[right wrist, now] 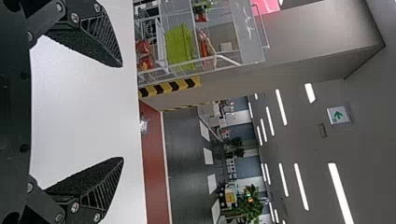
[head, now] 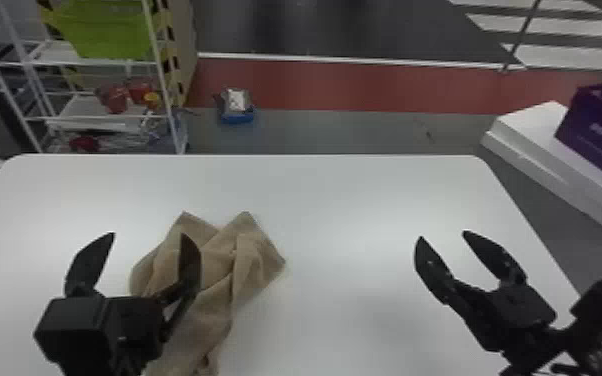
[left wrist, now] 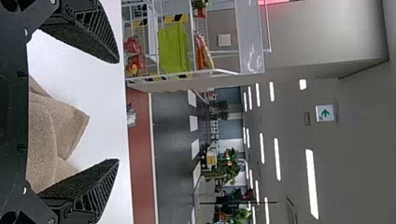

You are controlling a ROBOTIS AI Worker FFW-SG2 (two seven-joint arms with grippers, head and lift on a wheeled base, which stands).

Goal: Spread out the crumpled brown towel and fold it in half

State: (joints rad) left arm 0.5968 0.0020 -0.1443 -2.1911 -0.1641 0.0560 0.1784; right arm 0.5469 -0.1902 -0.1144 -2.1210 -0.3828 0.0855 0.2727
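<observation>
Lying crumpled at about half past seven from the head view's centre, the brown towel (head: 247, 260) has two corners pointing towards twelve o'clock and another towards three, while a narrower, bunched part runs down towards half past six. It rests on the white worktop (head: 355, 200). The left hand (head: 148, 234) is at about half past eight, its fingers apart, one of them overlapping the towel's nearer-left part in this view. The right hand (head: 442, 234) is near half past three, fingers also apart, with bare worktop between them and the towel well away. Past the worktop, a white wire rack (head: 157, 65) holding a lime-green thing (head: 110, 30) stands at ten o'clock, and a purple box (head: 597, 135) sits on a white slab (head: 535, 145) between two and three.

In the left wrist view, the left hand (left wrist: 117, 110) has its fingers wide apart, and folds and a corner of the towel show through the gap.

In the right wrist view, the right hand (right wrist: 122, 112) has its fingers spread, with white worktop between.
</observation>
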